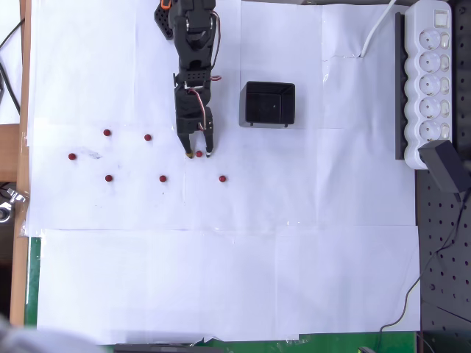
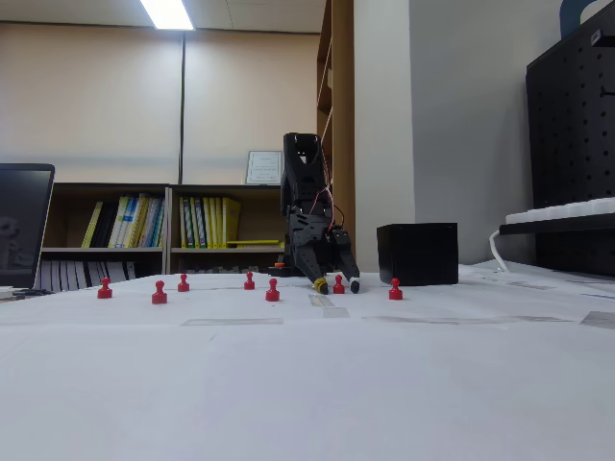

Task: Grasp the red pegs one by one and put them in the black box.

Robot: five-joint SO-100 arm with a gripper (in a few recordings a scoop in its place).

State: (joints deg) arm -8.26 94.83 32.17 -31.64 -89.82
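seven red pegs on the white-papered bench (image 1: 221, 279), going left to right in the overhead view: far-left peg (image 1: 71, 156), upper-left peg (image 1: 107, 132), lower-left peg (image 1: 109, 178), upper-middle peg (image 1: 148, 137), lower-middle peg (image 1: 163, 178), then the peg at the hand (image 1: 199, 154), then the right peg (image 1: 221, 178). all stand upright on their bases in the fixed view, e.g. one at (image 2: 159, 292).

hand (image 1: 199, 153) is down at the bench, fingers pointing toward the bottom of the overhead view, jaws open, clearly wider than the peg. the peg at the hand sits right between the two fingertips, so there is no sideways offset left; looks like closing is the next thing needed. fixed view agrees: hand (image 2: 337, 285) low, peg (image 2: 338, 283) between the tips. the fingers don't touch it yet. nothing lifted yet.

black box (image 1: 268, 104) lies up and to the right of the hand in the overhead view, near, open top, inside looks empty but glossy walls make that hard to be sure. in the fixed view the black box (image 2: 417, 254) shows only its side wall, inside hidden.

power strip (image 1: 429, 81) at far right edge, partly cut off.
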